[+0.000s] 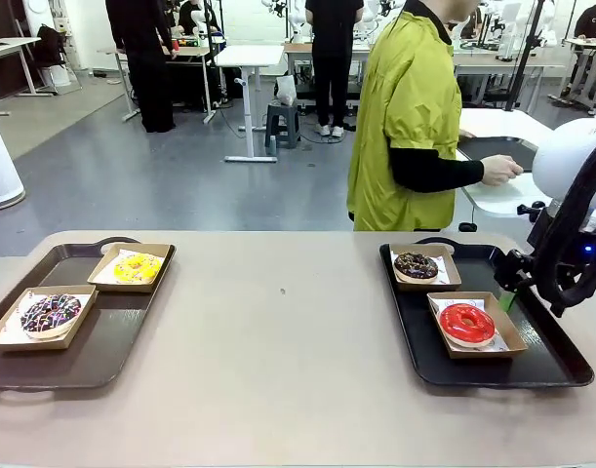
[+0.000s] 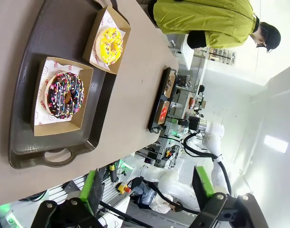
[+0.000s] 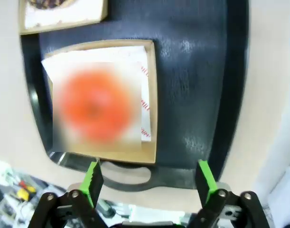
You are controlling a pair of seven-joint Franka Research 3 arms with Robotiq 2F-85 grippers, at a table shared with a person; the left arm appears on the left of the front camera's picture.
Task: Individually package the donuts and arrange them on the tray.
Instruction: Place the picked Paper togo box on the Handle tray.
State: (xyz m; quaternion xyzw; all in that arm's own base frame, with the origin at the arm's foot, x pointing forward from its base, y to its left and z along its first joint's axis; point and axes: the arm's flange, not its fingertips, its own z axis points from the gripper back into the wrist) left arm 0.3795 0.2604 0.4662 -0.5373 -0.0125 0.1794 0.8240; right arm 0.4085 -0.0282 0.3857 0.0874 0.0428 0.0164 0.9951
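Sitting glossy, red ring donut (image 1: 467, 323) in cardboard box (image 1: 505, 332).

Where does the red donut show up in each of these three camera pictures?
Front view: the red donut sits low right, in the nearer box on the black tray.
Left wrist view: tiny, mid-picture, on the far tray, at.
Right wrist view: a blurred red ring, centre-left, at.
Shared landmark: its black tray.
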